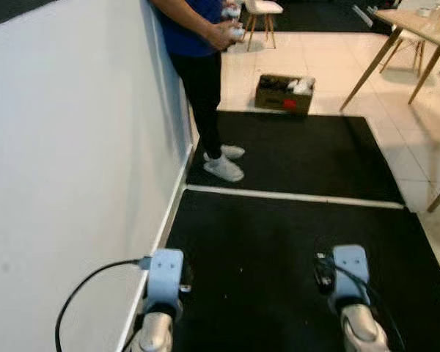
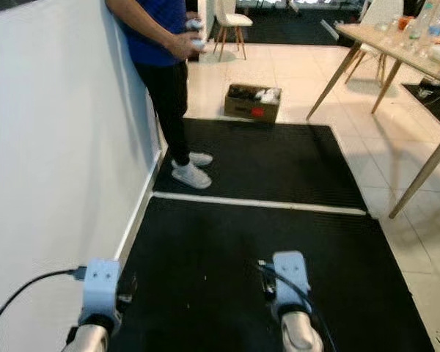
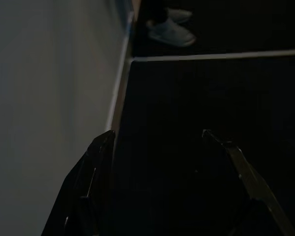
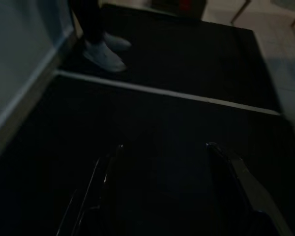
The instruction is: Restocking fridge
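Black floor mats [image 1: 293,257] split by a white strip [image 1: 293,196], white wall [image 1: 66,169] on left. Person [image 1: 198,66] stands by wall. Cardboard box [image 1: 284,93] of stock sits on tile past the mats, wooden table [image 2: 396,44] beside. Left gripper [image 3: 157,140] and right gripper [image 4: 162,150] are moving, fingers spread, empty.

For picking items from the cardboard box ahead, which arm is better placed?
Right, probably. The cardboard box lies ahead toward the robot's right, nearer the right gripper; the left gripper hangs beside the wall. Both are open, empty and far.
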Motion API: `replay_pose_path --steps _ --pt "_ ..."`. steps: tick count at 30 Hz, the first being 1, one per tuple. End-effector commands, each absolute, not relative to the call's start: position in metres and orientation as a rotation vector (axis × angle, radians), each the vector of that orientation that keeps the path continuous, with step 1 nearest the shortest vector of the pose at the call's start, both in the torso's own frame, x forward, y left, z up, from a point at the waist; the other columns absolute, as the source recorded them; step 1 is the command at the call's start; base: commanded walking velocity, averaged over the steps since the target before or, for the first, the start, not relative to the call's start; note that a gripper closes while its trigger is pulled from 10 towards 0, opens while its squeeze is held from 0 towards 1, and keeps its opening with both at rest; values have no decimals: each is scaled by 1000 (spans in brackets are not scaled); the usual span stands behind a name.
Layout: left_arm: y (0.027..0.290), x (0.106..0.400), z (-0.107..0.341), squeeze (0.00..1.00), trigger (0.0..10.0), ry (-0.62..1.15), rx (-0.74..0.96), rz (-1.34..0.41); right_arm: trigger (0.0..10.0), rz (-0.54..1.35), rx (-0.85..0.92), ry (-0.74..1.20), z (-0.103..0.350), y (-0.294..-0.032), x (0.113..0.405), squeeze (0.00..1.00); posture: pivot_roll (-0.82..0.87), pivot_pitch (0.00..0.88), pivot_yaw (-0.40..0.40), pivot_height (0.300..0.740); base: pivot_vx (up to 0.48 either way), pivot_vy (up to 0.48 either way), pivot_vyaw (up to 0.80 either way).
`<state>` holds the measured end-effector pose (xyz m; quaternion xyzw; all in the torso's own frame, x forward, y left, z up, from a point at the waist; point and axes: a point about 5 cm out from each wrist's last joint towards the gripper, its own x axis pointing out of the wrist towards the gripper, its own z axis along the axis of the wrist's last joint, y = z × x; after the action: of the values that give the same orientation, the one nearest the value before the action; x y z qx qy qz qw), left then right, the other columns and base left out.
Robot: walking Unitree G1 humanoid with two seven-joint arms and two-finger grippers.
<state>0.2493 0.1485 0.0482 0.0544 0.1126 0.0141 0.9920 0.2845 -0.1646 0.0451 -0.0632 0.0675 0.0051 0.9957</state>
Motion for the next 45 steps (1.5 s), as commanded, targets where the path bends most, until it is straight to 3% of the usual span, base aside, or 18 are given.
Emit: replay_pose_path --steps 1,22,45 --pt "145 247 44 0 10000 247 105 13 10000 -17 -139 166 38 -176 278 0 -116 153 33 721 480 0 0" --pt "143 248 42 0 10000 258 104 12 10000 -31 -119 174 38 -180 278 0 -120 147 31 721 474 0 0" --pt "143 249 39 0 10000 288 85 25 10000 -47 -110 184 38 -185 279 0 -122 149 31 721 40 0 -767"
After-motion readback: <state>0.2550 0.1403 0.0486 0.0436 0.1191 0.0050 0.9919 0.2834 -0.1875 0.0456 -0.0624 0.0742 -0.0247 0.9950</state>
